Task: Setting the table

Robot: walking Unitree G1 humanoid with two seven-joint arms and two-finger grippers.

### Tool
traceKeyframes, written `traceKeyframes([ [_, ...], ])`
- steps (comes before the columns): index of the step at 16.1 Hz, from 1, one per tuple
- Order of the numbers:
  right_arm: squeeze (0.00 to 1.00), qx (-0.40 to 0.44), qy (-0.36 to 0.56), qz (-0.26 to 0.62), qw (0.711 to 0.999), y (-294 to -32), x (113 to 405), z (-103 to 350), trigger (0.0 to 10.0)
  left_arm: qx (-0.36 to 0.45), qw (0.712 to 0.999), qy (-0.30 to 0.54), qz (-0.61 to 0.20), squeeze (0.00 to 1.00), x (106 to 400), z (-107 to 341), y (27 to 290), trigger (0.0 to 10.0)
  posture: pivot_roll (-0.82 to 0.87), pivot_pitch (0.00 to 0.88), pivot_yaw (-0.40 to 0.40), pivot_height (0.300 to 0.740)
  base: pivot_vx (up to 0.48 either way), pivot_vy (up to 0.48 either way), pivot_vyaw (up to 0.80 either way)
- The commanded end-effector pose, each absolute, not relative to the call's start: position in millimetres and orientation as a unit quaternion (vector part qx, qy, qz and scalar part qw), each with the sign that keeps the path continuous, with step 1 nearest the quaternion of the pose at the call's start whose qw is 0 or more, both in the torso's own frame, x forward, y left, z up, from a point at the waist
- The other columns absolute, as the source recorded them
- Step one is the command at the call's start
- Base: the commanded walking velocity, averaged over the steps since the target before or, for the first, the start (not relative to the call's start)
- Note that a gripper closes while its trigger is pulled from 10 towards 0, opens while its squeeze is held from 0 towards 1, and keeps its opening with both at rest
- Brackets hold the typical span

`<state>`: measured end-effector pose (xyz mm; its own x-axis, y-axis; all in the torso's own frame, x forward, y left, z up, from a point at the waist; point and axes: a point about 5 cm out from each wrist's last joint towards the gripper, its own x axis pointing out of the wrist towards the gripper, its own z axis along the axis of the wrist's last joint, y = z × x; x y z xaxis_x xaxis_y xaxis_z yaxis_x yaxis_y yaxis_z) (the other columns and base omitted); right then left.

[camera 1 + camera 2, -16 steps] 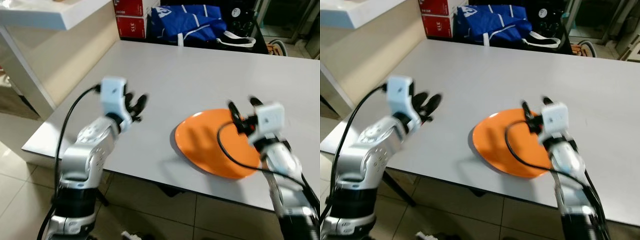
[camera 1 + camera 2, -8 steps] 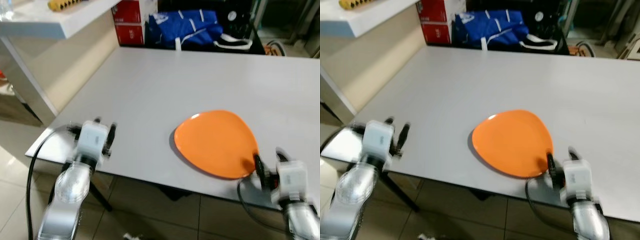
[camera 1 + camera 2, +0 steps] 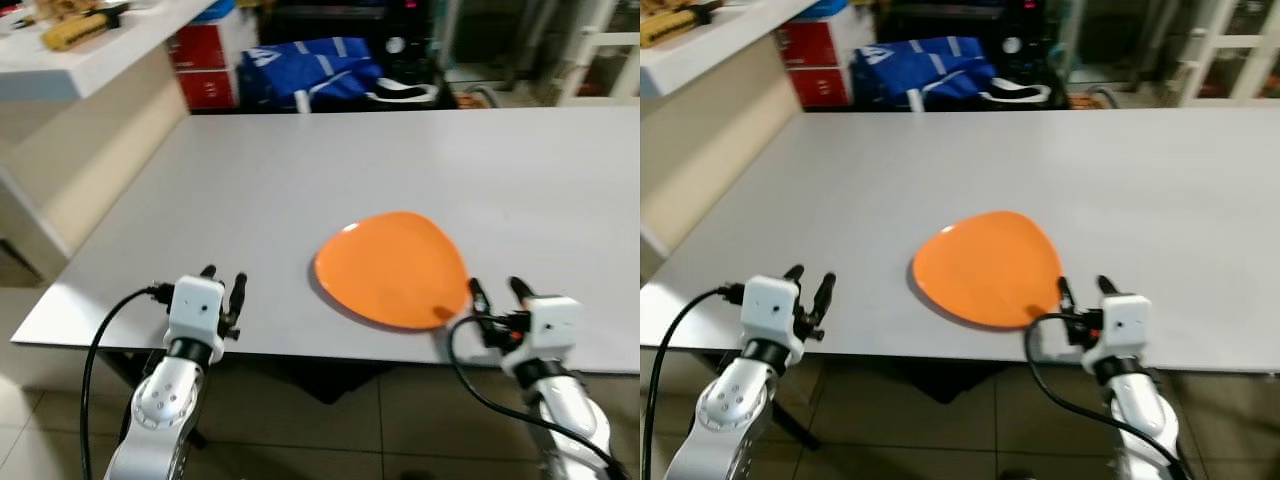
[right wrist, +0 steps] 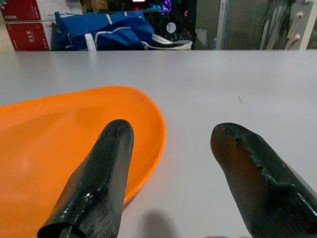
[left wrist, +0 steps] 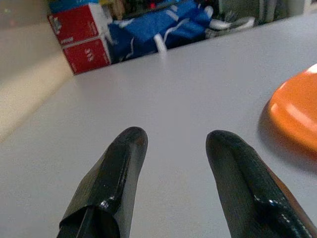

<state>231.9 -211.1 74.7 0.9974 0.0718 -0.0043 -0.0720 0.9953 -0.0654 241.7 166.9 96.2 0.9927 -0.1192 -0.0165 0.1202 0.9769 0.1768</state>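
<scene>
- The orange plate (image 3: 392, 268) lies flat on the grey table (image 3: 300, 180), near its front edge, just ahead of the right pincer (image 3: 493, 297) and slightly toward its inner side; the left pincer (image 3: 222, 285) sits well apart from the plate, at the table's front edge.
- Both pincers are spread open and hold nothing; the right wrist view has one black finger (image 4: 96, 186) over the plate's near rim and the other over bare table.
- Handling, as a judgement: the plate looks stiff, smooth and shallow, probably light plastic or glazed ware, so slippery and possibly breakable if dropped. The rim nearest the right pincer seems the place to take hold, one finger above and one beneath, since the flat centre offers nothing to pinch.
- The right wrist view reveals the rim's slight lift off the table, which the head views flatten.
- The head views give the plate's whole rounded-triangle outline and, beyond it, the blue bag (image 3: 310, 70) and red boxes (image 3: 200, 65) behind the table's far edge.
</scene>
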Motion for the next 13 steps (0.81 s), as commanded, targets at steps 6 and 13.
traceKeyframes([
  [6,0.0,-0.012,-0.008,0.053,0.998,-198.6,238.4,81.8,10.0,-0.014,0.999,0.032,-0.035,0.0,237.5,95.7,177.9,10.0,-0.23,0.0,0.116,0.74,0.0,0.0,0.0],
  [13,0.0,-0.014,0.017,0.09,0.996,-193.7,242.0,76.8,10.0,-0.029,0.998,0.041,-0.038,0.0,227.7,98.3,173.4,10.0,-0.2,0.0,0.082,0.74,0.0,0.0,0.0],
])
